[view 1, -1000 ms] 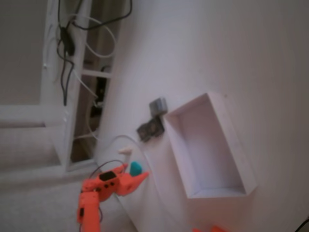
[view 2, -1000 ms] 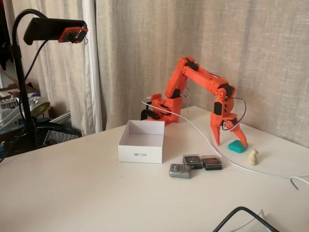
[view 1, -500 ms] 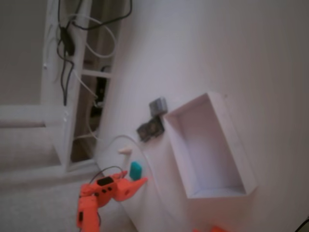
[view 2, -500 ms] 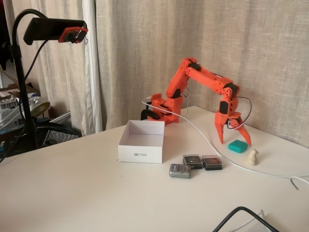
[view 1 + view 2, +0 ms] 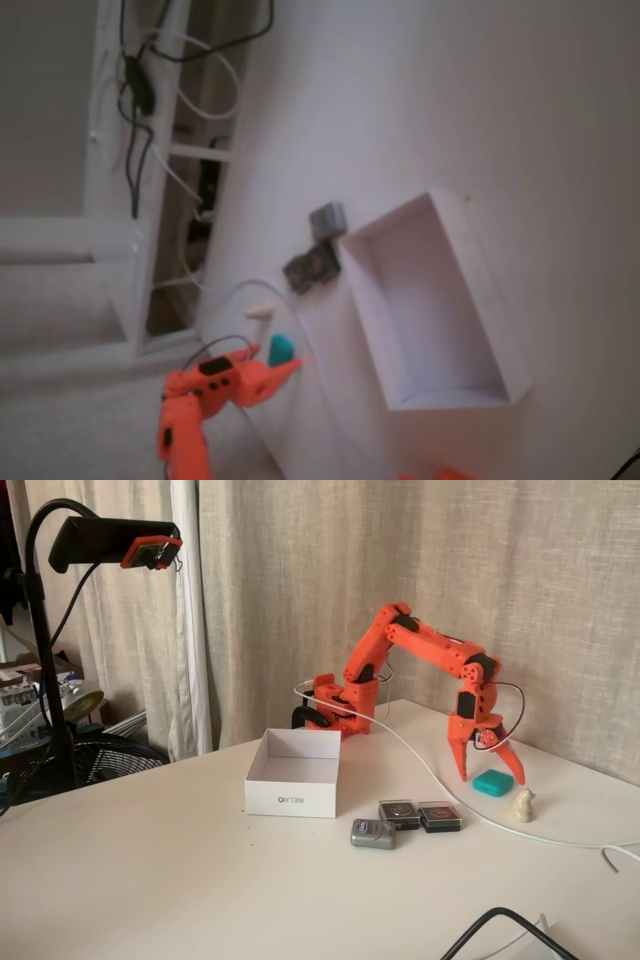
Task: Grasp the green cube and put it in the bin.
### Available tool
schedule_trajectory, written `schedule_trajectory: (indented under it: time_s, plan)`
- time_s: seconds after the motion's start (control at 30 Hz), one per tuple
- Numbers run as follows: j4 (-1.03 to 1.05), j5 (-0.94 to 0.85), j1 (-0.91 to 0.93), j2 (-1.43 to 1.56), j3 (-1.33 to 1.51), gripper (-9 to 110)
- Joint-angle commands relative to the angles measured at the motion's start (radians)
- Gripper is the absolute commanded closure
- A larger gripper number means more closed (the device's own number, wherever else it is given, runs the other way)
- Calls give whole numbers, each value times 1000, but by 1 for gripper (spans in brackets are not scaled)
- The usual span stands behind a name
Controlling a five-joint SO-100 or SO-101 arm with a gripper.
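Observation:
The green cube (image 5: 491,783) is a small teal block lying on the white table right of the bin; it also shows in the other fixed view (image 5: 283,347). My orange gripper (image 5: 491,777) hangs open over it, one finger on each side, tips close to the table. In the other fixed view the gripper (image 5: 272,358) partly covers the cube's lower edge. Whether the fingers touch the cube I cannot tell. The bin (image 5: 293,799), a shallow white box with nothing in it, stands left of the cube and appears again in the other fixed view (image 5: 492,300).
A grey block (image 5: 373,833) and two dark square pieces (image 5: 400,812) (image 5: 440,816) lie between bin and cube. A small white figure (image 5: 523,804) stands right of the cube. A white cable (image 5: 425,767) runs past the gripper. A camera stand (image 5: 50,680) rises at left.
The open gripper has shifted slightly to the right in the side fixed view and now straddles the cube more evenly. The cube has not moved.

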Motion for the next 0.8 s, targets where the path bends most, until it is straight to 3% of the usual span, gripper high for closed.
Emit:
schedule_trajectory:
  time_s: [0.0, 0.27, 0.33, 0.43, 0.5, 0.77]
  plan:
    - [28, -6, 0, -9, 2, 57]
    - [38, -6, -3, -15, 2, 57]
    - [40, -6, -5, -15, 0, 66]
    - [46, -6, -5, -23, -3, 67]
    - [55, -6, -3, -25, -3, 75]
    - [83, -6, -3, -44, -9, 77]
